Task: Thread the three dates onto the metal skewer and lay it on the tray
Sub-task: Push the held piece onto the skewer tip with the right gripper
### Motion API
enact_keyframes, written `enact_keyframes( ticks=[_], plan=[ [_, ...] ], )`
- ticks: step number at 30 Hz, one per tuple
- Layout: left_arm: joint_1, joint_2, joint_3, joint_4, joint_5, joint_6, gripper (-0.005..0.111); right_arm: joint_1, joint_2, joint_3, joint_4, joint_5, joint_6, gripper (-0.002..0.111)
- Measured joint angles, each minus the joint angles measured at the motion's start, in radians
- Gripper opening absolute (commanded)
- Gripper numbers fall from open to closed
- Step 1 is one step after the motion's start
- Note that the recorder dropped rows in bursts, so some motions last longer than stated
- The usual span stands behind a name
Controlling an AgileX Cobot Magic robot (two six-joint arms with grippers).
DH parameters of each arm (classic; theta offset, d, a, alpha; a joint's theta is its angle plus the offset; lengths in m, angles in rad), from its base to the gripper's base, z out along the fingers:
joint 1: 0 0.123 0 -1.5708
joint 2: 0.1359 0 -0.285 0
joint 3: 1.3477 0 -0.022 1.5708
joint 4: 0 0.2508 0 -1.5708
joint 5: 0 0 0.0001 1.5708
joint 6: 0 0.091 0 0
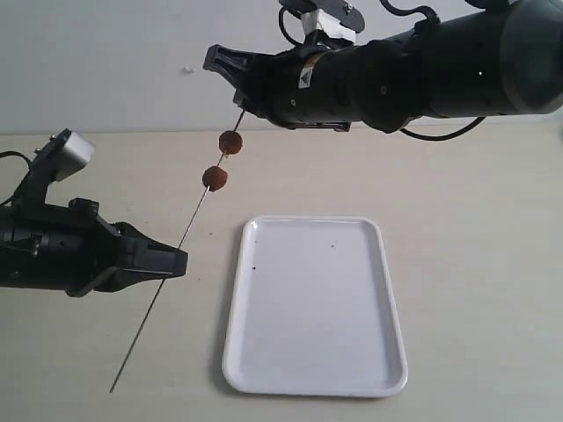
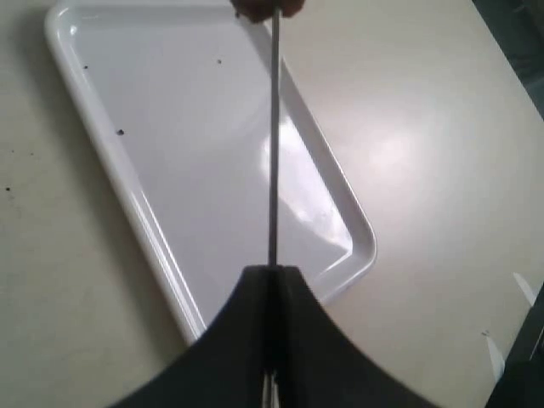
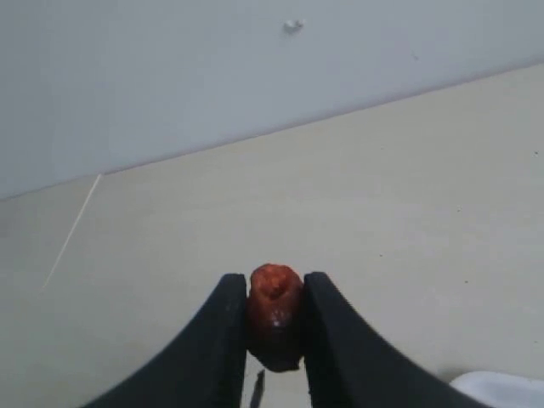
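Two dates on our skewer, upper left of the tray.
Our left claw clamps the skewer; our right claw pinches a third date.

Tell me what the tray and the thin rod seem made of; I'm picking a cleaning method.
The white rectangular tray looks like glossy moulded plastic: bright reflections, rounded raised rim. The thin straight grey skewer looks like bare metal, judging by its dull sheen; which metal cannot be told.
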Motion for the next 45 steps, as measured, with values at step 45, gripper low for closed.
enact_keyframes(
  ticks=[45],
  plan=[
    [0.000,0.000,0.000,-0.055,-0.027,0.055,0.000,0.000,0.000,0.000,0.042,-0.076,0.002,0.023]
  ],
)
